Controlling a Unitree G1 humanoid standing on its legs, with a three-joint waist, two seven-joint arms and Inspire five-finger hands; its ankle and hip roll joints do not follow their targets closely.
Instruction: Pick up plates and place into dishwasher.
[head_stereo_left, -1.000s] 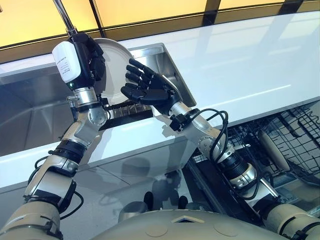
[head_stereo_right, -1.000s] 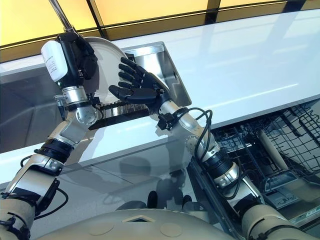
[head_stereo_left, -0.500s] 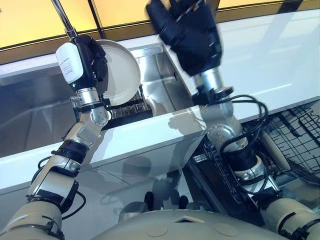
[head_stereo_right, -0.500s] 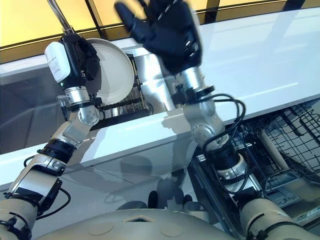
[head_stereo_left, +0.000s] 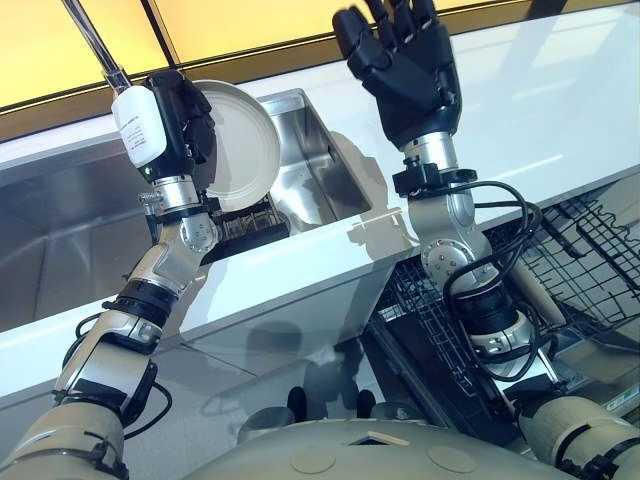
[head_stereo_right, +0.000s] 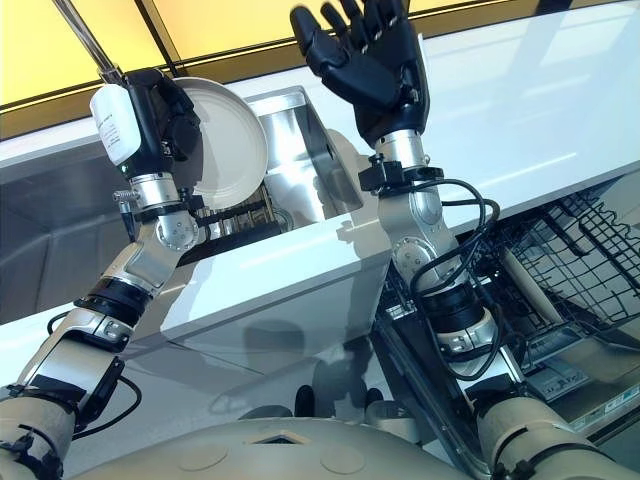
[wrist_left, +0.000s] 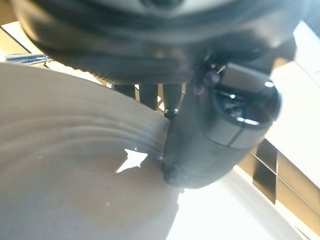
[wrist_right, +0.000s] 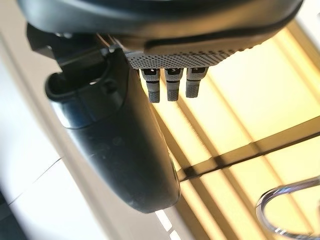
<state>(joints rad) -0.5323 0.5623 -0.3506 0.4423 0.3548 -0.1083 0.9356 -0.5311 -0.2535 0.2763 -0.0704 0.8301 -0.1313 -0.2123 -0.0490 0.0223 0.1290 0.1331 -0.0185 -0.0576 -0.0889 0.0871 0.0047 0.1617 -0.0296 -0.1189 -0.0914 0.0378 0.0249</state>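
Note:
My left hand (head_stereo_left: 178, 112) is shut on the rim of a white plate (head_stereo_left: 245, 145) and holds it nearly upright above the steel sink (head_stereo_left: 310, 125). Its thumb (wrist_left: 210, 140) presses on the plate's face (wrist_left: 75, 175) in the left wrist view. My right hand (head_stereo_left: 405, 60) is raised high over the white counter (head_stereo_left: 540, 110), to the right of the plate and apart from it. It is open, fingers (wrist_right: 170, 82) straight, holding nothing. The open dishwasher's dark wire rack (head_stereo_left: 585, 250) lies at the lower right.
A dark dish rack (head_stereo_left: 250, 222) sits in the sink below the plate. A metal faucet pipe (head_stereo_left: 85, 35) rises at the upper left behind my left hand. The counter's front edge (head_stereo_left: 300, 290) runs between the sink and the dishwasher.
My right hand has left the plate's face, swung up and to the right, and now stands open above the counter. The left hand still holds the plate over the sink.

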